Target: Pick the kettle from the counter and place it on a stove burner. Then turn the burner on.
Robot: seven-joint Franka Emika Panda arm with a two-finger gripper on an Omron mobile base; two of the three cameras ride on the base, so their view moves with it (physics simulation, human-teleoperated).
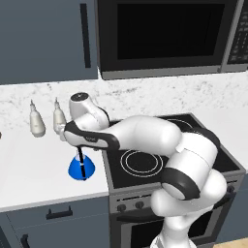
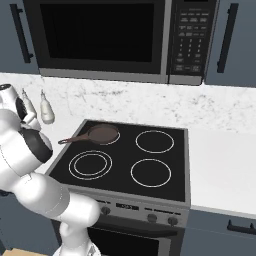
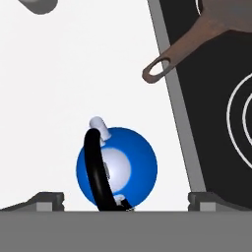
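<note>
Kettle [image 1: 81,168] sits on the counter [image 1: 34,164], just left of the stove, near edge. Gripper [image 3: 120,199] directly above it, jaws wide open straddling the black handle [image 3: 97,170], lined up for a grasp. Double-ring burner [image 2: 90,164] unlit; pan [image 2: 102,133] behind it.

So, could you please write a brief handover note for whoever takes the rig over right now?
Claw: open, holding nothing, poised directly above the kettle, fingertips wide to either side.
Kettle: upright on the counter, left of the cooktop; in the hand view its black handle arches across the top.
Stove burner: double-ring, front left, unlit and bare. The frying pan sits on the rear-left ring.
Done: approach above the kettle.
Left: grasp, lift, set on the burner, turn it on.
</note>
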